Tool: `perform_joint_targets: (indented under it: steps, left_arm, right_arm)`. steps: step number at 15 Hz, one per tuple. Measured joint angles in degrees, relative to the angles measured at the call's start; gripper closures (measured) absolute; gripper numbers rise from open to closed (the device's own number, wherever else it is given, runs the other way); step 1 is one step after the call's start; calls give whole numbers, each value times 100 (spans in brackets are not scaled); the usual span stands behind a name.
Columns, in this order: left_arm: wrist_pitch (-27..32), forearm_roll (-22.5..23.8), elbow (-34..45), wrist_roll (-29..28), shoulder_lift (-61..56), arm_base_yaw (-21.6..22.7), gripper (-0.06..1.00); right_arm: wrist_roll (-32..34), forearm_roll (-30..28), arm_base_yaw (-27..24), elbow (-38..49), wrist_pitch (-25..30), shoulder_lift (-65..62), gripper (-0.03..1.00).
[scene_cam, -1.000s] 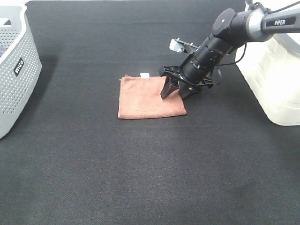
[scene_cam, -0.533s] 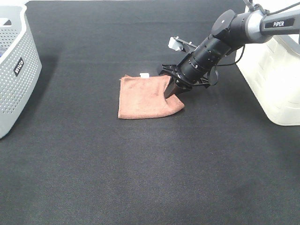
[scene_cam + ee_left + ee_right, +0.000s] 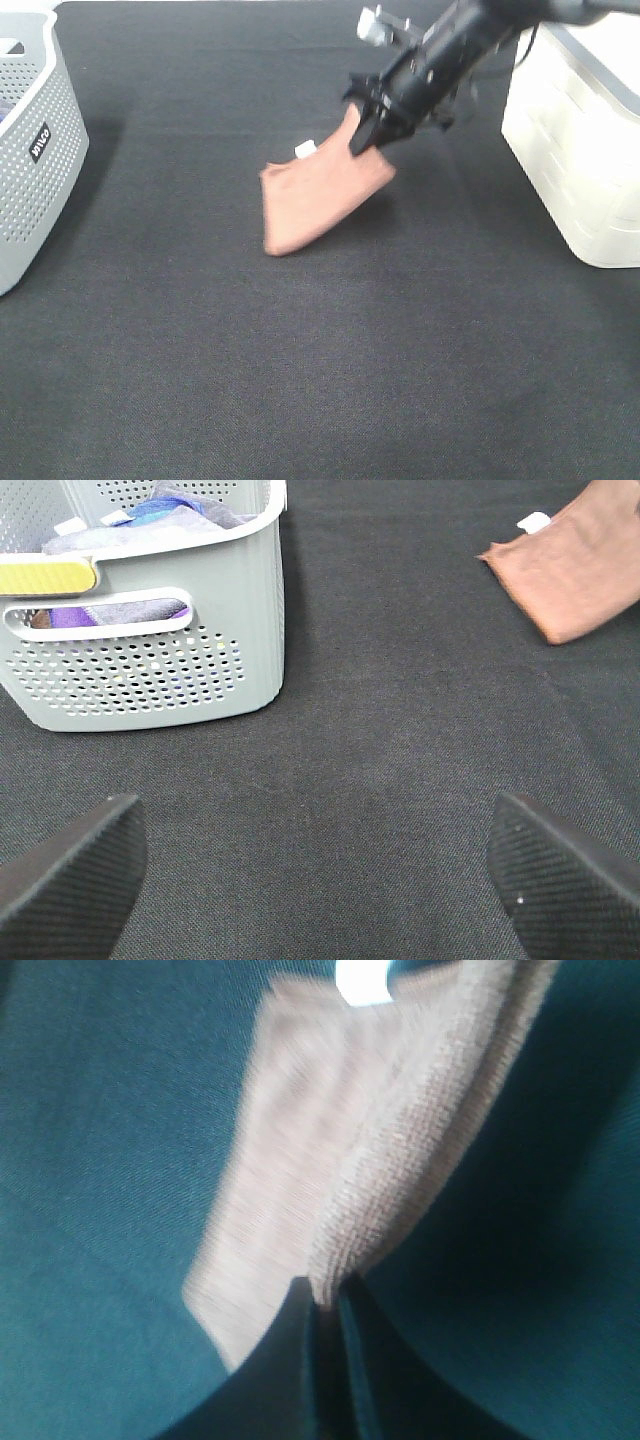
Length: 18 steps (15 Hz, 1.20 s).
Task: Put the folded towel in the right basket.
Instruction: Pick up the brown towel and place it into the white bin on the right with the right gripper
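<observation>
Presently we find the right gripper [image 3: 368,137] clamped on the right edge of the folded towel [image 3: 320,195], which hangs slanting below it, well apart from the right basket [image 3: 560,170] that stands to the gripper's right.

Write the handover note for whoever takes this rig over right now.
Right end effector: shut on one edge of the folded towel, which hangs tilted over the black tabletop; I cannot tell whether its low corner touches.
Left end effector: open, empty, near the grey perforated basket.
White plastic bin: stands to the right of the towel.
Done: towel grasped and raised.
Left: carry it right, over the bin's rim, and release.
</observation>
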Motion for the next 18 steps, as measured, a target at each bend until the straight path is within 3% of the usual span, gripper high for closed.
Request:
perform_joint_targets:
  steps: [6,14,18]
  left_arm:
    - [0,0,0,0,0,0,7]
    - [0,0,0,0,0,0,7]
    - [0,0,0,0,0,0,7]
  right_arm:
    - [1049,-1306,0,-1461,1043,-579,97]
    - [1415,-2911,0,-1788,1071,-1805,97]
    - [1421,-3014,-579,-1788,1077,-2315,97]
